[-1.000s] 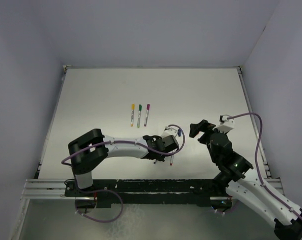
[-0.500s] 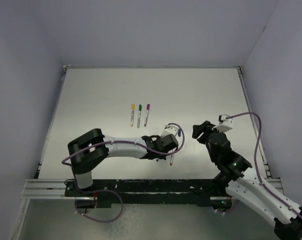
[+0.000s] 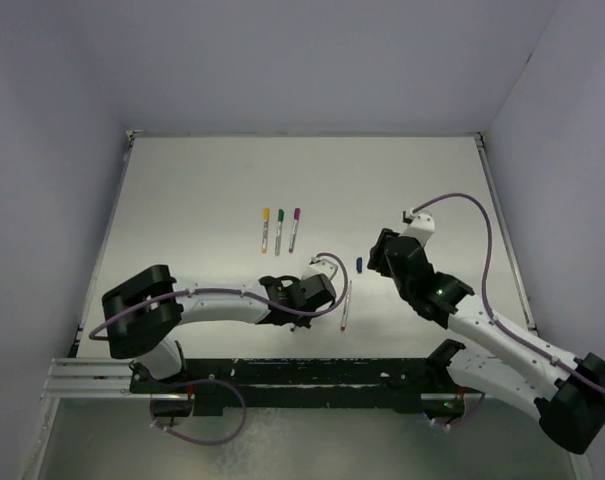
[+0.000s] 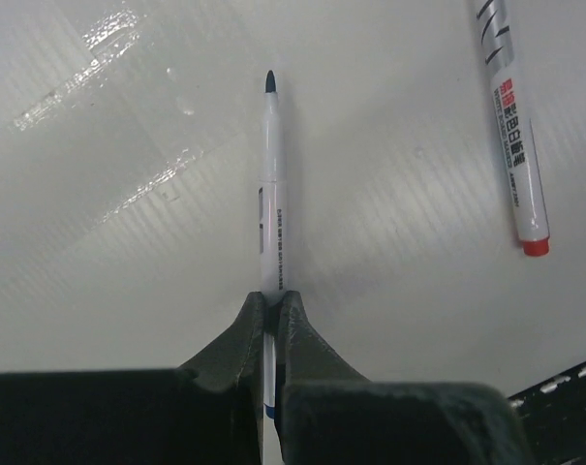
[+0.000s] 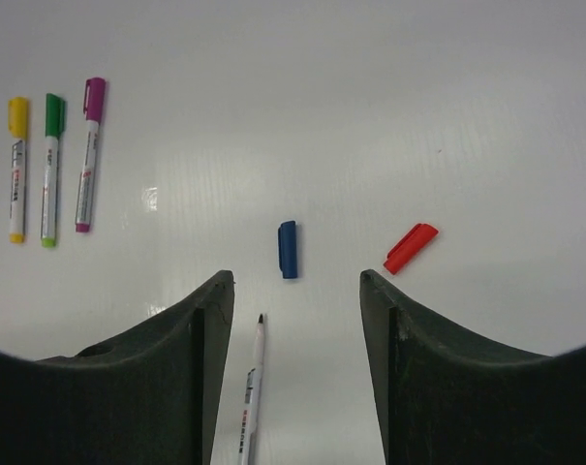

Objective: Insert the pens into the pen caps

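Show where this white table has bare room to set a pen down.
Bare: the far strip of the table beyond the three capped yellow, green and magenta pens, and left of them. Crowded: around the blue plastic cap, red plastic cap and red-ended white pen.

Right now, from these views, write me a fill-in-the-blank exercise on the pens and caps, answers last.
1. The left gripper is shut on a pen whose bare tip is ____.
2. In the right wrist view, the loose cap right of the blue cap is ____.
3. The capped pens lying side by side number ____.
4. The right gripper has jaws that stand ____, gripping nothing.
Missing words: blue; red; three; open.
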`<state>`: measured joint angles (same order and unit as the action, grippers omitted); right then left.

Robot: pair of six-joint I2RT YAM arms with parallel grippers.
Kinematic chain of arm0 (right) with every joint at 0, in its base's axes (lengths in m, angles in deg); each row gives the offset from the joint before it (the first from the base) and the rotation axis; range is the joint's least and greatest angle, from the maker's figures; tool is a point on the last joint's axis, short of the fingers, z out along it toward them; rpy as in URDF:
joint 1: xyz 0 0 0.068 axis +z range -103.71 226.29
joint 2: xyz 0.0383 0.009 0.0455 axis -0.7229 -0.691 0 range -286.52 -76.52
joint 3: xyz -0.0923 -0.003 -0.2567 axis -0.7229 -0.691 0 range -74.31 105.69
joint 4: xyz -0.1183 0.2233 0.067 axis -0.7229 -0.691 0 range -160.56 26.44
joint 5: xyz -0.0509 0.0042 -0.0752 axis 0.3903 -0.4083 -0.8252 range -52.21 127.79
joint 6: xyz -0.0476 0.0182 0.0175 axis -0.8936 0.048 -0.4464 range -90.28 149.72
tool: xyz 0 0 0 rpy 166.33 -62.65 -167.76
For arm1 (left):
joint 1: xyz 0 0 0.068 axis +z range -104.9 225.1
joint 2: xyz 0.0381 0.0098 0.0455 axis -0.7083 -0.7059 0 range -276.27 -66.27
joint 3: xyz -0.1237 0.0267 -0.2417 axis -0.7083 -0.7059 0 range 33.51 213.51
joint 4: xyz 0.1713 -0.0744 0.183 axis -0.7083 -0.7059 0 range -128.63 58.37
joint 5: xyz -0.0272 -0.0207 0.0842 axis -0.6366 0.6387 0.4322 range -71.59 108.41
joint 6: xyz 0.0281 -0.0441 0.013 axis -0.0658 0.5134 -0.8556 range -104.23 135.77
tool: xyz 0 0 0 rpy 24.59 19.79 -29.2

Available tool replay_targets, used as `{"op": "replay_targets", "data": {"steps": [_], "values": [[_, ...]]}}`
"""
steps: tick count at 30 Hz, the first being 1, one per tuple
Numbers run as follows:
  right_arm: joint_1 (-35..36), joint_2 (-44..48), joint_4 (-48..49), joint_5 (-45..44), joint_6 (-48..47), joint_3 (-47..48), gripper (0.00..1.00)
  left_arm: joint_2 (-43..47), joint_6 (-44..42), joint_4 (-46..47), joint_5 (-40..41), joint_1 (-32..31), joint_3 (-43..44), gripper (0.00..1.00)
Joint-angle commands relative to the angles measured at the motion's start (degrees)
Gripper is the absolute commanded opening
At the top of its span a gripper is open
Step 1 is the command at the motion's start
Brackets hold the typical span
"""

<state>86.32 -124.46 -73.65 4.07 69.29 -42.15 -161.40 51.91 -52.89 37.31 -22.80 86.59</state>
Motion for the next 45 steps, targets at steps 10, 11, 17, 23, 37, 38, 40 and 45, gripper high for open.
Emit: {"op": "replay_targets", "data": {"steps": [10,11,17,23,37,38,40,45], "values": [[-3.8,-22.9,-0.3,13.2,-3.5,9.9,0.57,18.9,-4.7,12.1,2.4,0.1,-9.4,0.00],[-4.0,-23.9,0.2,13.8,-3.8,10.0,0.57,19.9,-5.1,12.9,2.4,0.1,-9.9,0.00],[-5.3,-30.1,2.4,16.2,-5.4,11.3,0.55,25.6,-6.5,17.1,2.3,0.1,-13.6,0.00],[-5.8,-34.9,4.0,16.9,-6.7,13.2,0.51,28.3,-5.6,17.8,2.8,0.1,-15.9,0.00],[-7.2,-42.0,3.9,15.3,-7.6,16.9,0.40,27.2,-3.9,19.3,1.8,0.2,-17.1,0.00],[-7.3,-42.3,4.0,15.5,-7.6,17.0,0.39,27.2,-3.9,19.5,1.7,0.2,-17.1,0.00],[-7.4,-42.8,4.1,15.8,-7.5,17.0,0.38,26.9,-3.7,19.5,1.8,0.1,-17.1,0.00],[-7.4,-44.5,4.1,17.3,-6.8,16.6,0.37,26.9,-3.4,19.3,1.9,0.1,-17.1,0.00]]}}
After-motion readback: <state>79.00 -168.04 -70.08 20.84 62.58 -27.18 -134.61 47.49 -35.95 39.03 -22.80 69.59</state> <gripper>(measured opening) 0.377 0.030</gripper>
